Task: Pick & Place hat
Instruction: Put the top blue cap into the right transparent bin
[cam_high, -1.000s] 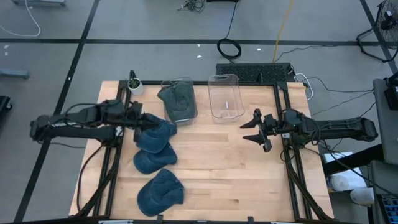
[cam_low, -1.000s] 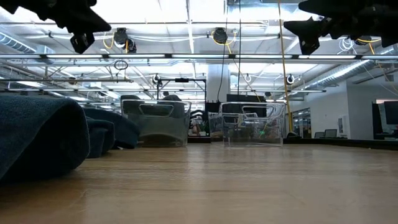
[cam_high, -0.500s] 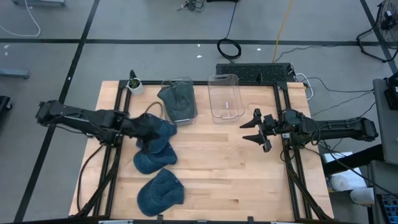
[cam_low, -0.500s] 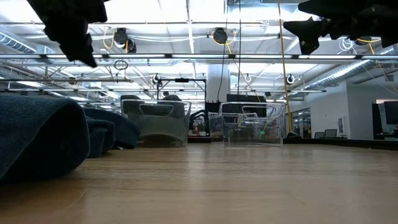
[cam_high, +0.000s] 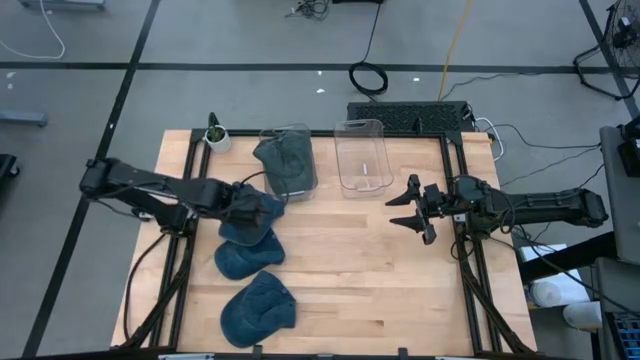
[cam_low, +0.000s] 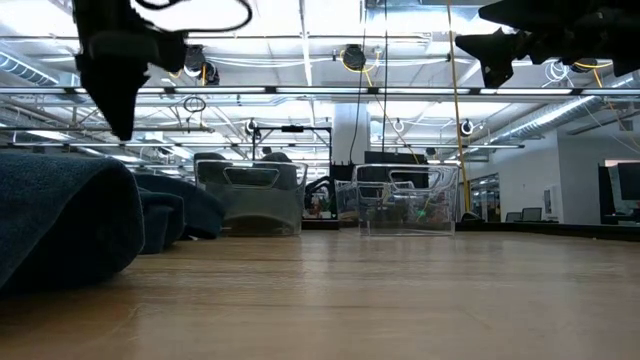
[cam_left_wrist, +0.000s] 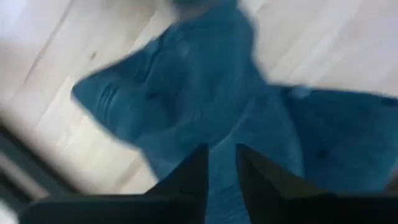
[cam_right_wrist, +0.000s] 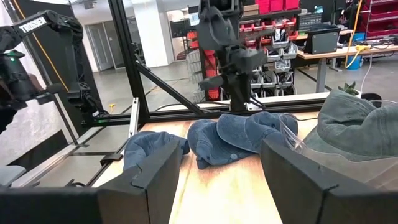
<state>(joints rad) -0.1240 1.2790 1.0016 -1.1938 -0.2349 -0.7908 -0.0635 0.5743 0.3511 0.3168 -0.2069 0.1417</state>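
The left gripper (cam_high: 243, 205) hangs over the far hat (cam_high: 262, 209) of a row of 3 blue hats on the left half of the table (cam_high: 350, 270). In the left wrist view its fingers (cam_left_wrist: 186, 177) stand nearly together, a thin gap between them, just above the blue cloth; whether they pinch any of it cannot be told. In the right wrist view the same gripper (cam_right_wrist: 239, 102) points straight down at the top of that hat (cam_right_wrist: 249, 134).

The far hat overlaps the middle hat (cam_high: 245, 258), which lies just nearer. The near hat (cam_high: 258, 308) lies close to the table's near edge, apart from the other 2.

2 clear bins stand at the far edge. The left bin (cam_high: 287, 160) holds a grey-green hat (cam_high: 283, 158); the right bin (cam_high: 362, 155) stands just beside it. A small potted plant (cam_high: 216, 134) sits at the far left corner.

The right gripper (cam_high: 408, 206) waits above the right side of the table, fingers spread wide and holding nothing, well apart from the hats. In the low view it (cam_low: 490, 48) shows at the upper right, high over the wood.
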